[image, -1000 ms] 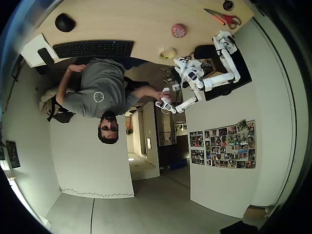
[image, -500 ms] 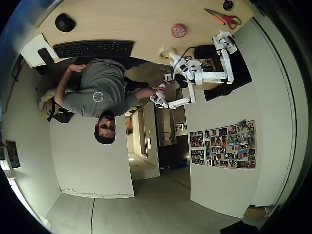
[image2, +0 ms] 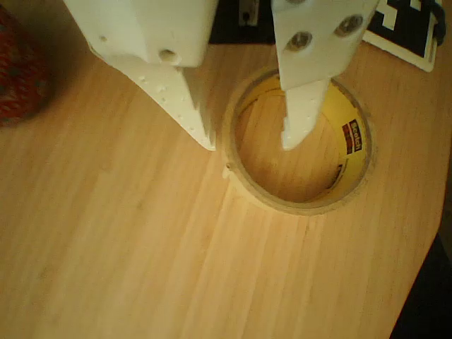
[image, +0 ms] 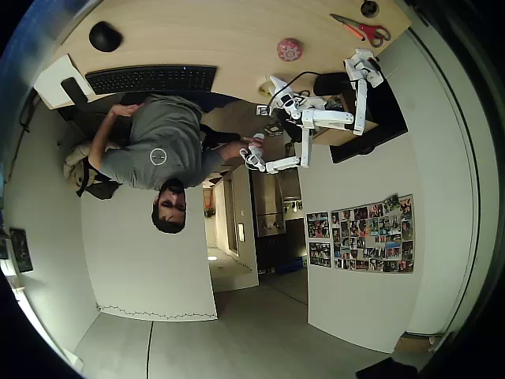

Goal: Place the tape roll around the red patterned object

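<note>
Lying flat on the worktop (image2: 127, 268): one tape roll (image2: 300, 201), a pale ring with a yellow inner core and a wide hole, at about 3 o'clock of centre in the wrist view. Straddled by the claw (image2: 247, 145), which stands spread: one finger just outside the ring wall at its 9 o'clock side, the other tip down inside the hole. No pinch yet; whether the tips touch the wall, cannot tell.

Probably light, stiff enough to keep its round under a modest squeeze, slightly tacky on the outer face and smooth on the core. Best taken across the wall, one finger in and one out, as now lined up; too hard a squeeze likely to ovalise it, too soft to let it swing or slip. Being wide and flat, likely to hang tilted from a one-sided hold, so worth lowering level over the dome.

One red object (image2: 18, 70), speckled, at the 10 o'clock edge of the wrist view, well apart from the roll; seen also as a small pink dome (image: 289, 50) on the worktop in the overhead view, at 12 o'clock from the arm.

Counted: one roll, one red object, one pair of scissors (image: 364, 30), one keyboard (image: 150, 79), one mouse (image: 105, 35).
</note>
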Motion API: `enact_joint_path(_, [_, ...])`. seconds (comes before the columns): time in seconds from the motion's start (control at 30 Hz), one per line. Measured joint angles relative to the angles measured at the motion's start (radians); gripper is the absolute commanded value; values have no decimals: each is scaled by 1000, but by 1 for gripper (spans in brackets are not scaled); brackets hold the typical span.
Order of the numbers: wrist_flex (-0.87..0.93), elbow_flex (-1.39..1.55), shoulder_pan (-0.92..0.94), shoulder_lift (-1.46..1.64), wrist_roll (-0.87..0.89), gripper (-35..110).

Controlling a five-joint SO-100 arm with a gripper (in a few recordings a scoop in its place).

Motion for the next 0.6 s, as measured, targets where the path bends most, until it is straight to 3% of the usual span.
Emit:
enact_joint_path(0.13, [29, -104, -5, -91, -3, 1])
enact_joint_path(0.4, [183, -377, -14, -222, -14, 0])
enact_joint_path(0.6, [399, -537, -6, -218, -34, 0])
